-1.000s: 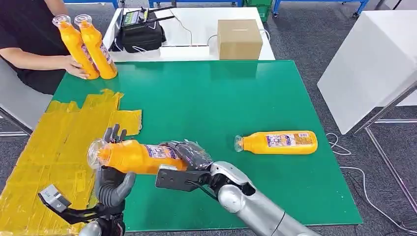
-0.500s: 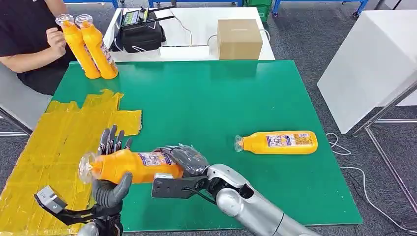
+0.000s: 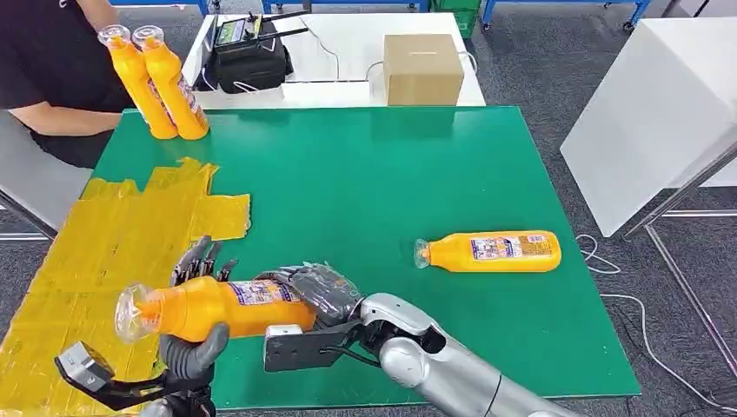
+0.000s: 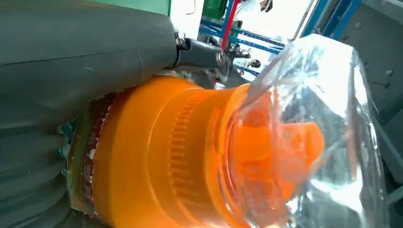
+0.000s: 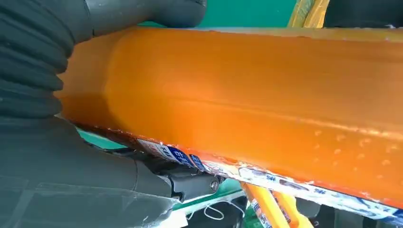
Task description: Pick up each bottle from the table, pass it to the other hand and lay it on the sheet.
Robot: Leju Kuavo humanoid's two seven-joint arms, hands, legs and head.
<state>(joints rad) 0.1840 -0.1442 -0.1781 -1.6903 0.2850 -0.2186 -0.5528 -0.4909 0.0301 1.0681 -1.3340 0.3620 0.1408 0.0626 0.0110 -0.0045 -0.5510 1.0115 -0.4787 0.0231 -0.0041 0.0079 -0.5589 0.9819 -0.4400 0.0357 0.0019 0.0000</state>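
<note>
You can't read the label on the held bottle (image 3: 209, 306): too small. Its body hides most of the left hand (image 3: 195, 334), and the right hand (image 3: 317, 291) covers its base. The person (image 3: 43, 52) is cut off by top/left edges.

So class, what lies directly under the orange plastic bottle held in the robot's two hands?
Under the orange plastic bottle sit the left hand, the green table mat and the edge of the yellow sheet. The bottle and right hand cover what is directly below them.

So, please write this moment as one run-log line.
phase: handover | bottle: held by right hand and left hand | spare bottle: lying on table
</note>
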